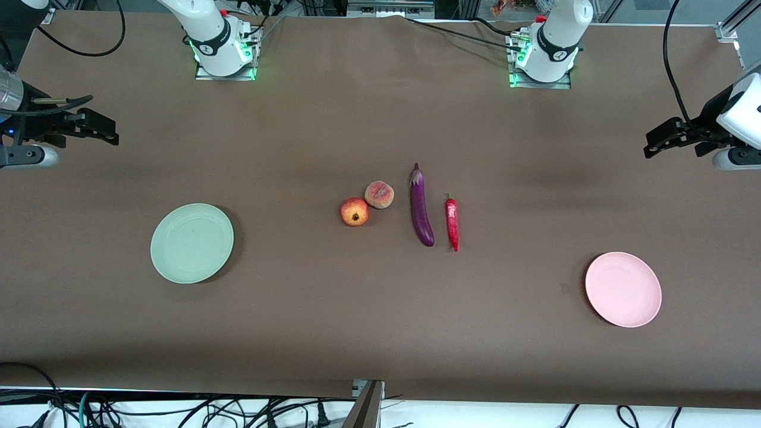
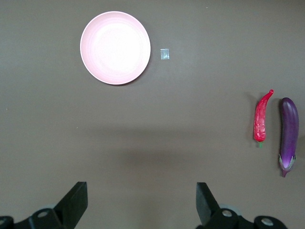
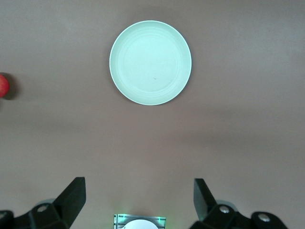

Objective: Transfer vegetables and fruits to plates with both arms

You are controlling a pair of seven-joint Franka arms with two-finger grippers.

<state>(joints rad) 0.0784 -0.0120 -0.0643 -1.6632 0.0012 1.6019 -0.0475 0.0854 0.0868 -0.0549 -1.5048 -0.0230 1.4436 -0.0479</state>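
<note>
The purple eggplant [image 1: 421,207] and the red chili [image 1: 452,223] lie side by side at the table's middle; both show in the left wrist view, eggplant [image 2: 288,133] and chili [image 2: 261,118]. The pomegranate-like fruit [image 1: 354,211] touches the peach [image 1: 379,194] beside them. The mint plate [image 1: 191,242] lies toward the right arm's end, the pink plate [image 1: 623,289] toward the left arm's end. My left gripper [image 1: 654,142] is open and empty, high over the table's end near the pink plate [image 2: 115,47]. My right gripper [image 1: 107,129] is open and empty, high over the other end near the mint plate [image 3: 150,62].
A small clear scrap [image 2: 165,54] lies on the brown cloth beside the pink plate. The arms' bases [image 1: 225,53] stand at the table's edge farthest from the front camera. Cables hang along the nearest edge [image 1: 178,410]. The pomegranate's edge shows in the right wrist view [image 3: 3,86].
</note>
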